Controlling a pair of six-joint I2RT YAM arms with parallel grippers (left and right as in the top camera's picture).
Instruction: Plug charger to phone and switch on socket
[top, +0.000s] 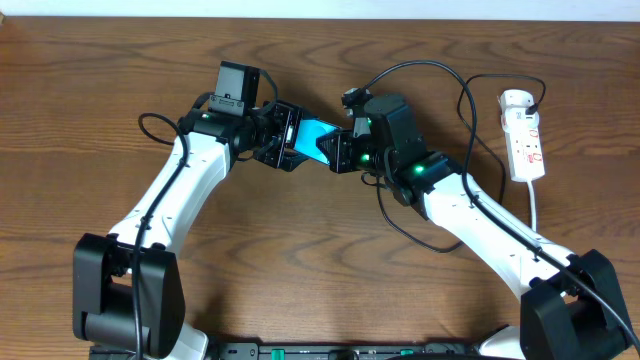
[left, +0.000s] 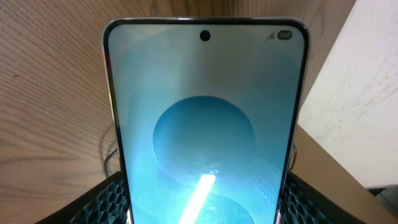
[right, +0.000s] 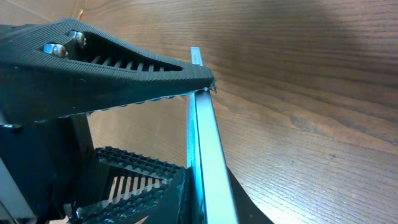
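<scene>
Turquoise phone (top: 318, 133): we saw it in the middle, between the two arms. It seemed lifted a little above the wooden table (top: 300, 290).
Left gripper (top: 288, 137): it gripped the phone by its two long sides, with a ribbed finger (left: 102, 202) pressed on each side. We think it held the phone that way so it would not slide when the plug tip went in.
Right gripper (top: 347, 150): it was at the right end of the phone, and its fingers were on the two flat faces. It seemed closed on the phone. The little tip was hidden from us.
Charger (top: 430, 64): its thin black cable looped over the far side, toward the right.
Socket (top: 524, 135): it was white and lay far to the right, well apart from the phone. No gripper was near its switches, so we think that step was not yet done.
</scene>
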